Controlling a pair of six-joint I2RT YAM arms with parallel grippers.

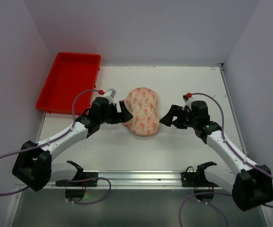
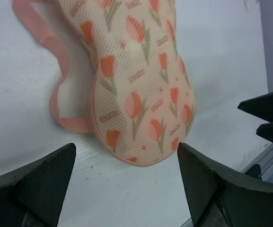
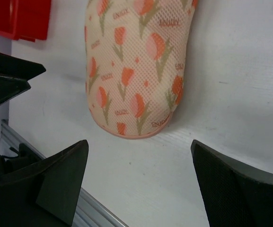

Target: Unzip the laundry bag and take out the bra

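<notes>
The laundry bag (image 1: 143,112) is a cream mesh pouch with an orange tulip print and a pink edge. It lies flat on the white table between the two grippers. My left gripper (image 1: 126,112) is open at the bag's left edge; in the left wrist view the bag (image 2: 141,85) sits just beyond the open gripper (image 2: 126,146). My right gripper (image 1: 164,116) is open just right of the bag; in the right wrist view the bag (image 3: 136,66) ends a little ahead of that gripper (image 3: 139,143). A pink strap loop (image 2: 56,94) lies beside the bag. No zip or bra body shows.
A red tray (image 1: 70,82) stands at the back left and also shows in the right wrist view (image 3: 22,16). A metal rail (image 1: 136,177) runs along the table's near edge. White walls close in the table on three sides.
</notes>
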